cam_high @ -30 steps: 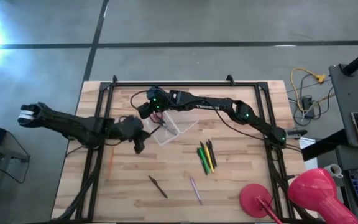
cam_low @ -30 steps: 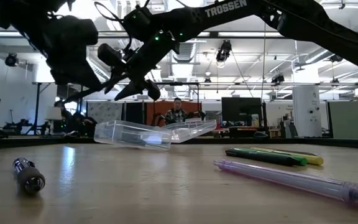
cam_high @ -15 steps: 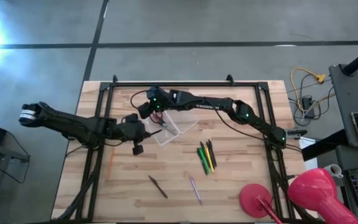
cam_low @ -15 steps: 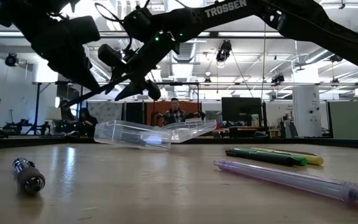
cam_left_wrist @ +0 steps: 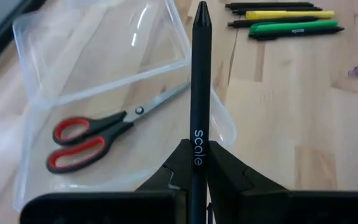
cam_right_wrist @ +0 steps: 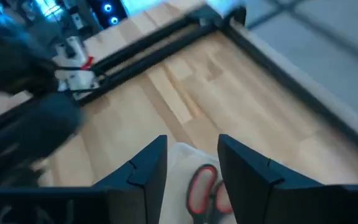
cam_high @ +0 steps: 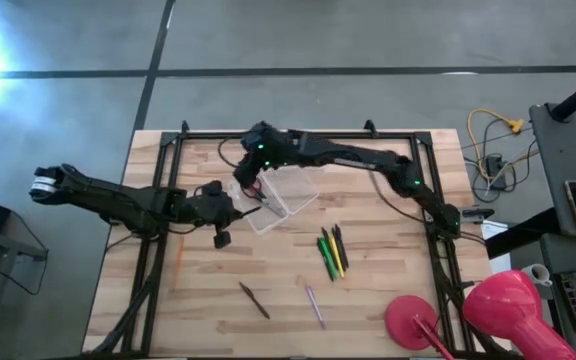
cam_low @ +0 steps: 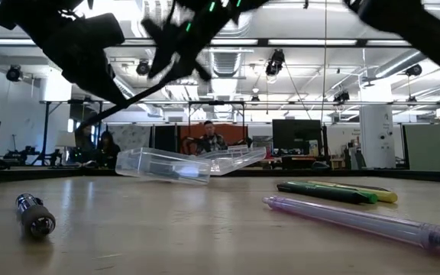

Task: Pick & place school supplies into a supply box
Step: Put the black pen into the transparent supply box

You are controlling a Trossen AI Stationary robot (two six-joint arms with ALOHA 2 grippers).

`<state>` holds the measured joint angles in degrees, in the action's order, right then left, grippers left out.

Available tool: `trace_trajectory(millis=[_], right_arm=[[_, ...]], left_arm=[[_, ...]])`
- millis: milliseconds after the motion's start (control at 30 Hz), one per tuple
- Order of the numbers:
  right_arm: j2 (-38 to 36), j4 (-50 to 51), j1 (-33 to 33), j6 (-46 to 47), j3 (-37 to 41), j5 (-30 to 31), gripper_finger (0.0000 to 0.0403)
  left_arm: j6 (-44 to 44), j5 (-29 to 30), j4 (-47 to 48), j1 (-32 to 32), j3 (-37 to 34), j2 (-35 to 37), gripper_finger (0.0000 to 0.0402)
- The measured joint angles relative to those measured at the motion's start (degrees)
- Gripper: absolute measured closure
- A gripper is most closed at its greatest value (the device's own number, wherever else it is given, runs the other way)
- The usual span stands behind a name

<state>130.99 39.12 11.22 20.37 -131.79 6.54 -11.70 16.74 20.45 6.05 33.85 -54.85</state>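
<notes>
A: We see the left gripper (cam_left_wrist: 194, 180) with jaws clamped on a black pen (cam_left_wrist: 199, 93), pointing at the clear box (cam_high: 280, 198).
B: Box contents?
A: Red-handled scissors (cam_left_wrist: 98, 134) lie inside; box sits mid-counter (cam_high: 388, 280).
B: Right gripper (cam_right_wrist: 188, 165)?
A: Above the box's far edge, jaws apart, empty. Green pen (cam_high: 325, 258) and yellow pen (cam_high: 334, 256) lie nearby.

The supply box (cam_high: 276, 201) sits near the middle of the desk (cam_high: 388, 270), with the scissors (cam_left_wrist: 107, 129) lying inside it. The left claw (cam_high: 236, 212) is just beside the box's left edge, clamped on a pen (cam_left_wrist: 198, 106) pointing toward the box. The right claw (cam_high: 243, 183) hangs above the box's far left corner, its fingers apart. To the right of the box, nearer the front, four pens (cam_high: 331, 252) lie side by side. Two more pens (cam_high: 254, 300) lie apart near the front edge.
</notes>
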Motion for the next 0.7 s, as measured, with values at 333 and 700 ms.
trace_trajectory(millis=[333,700], right_arm=[[-14.4,5.2,-4.8,-10.3,5.7,3.9,0.0264],[-27.9,14.7,-11.1,-0.8,18.3,19.2,0.0276]], left_arm=[[18.7,-1.7,-2.6,-3.5,0.6,-2.7,0.0385],[43.5,-1.7,5.0,-11.5,13.5,-20.8,0.0390]])
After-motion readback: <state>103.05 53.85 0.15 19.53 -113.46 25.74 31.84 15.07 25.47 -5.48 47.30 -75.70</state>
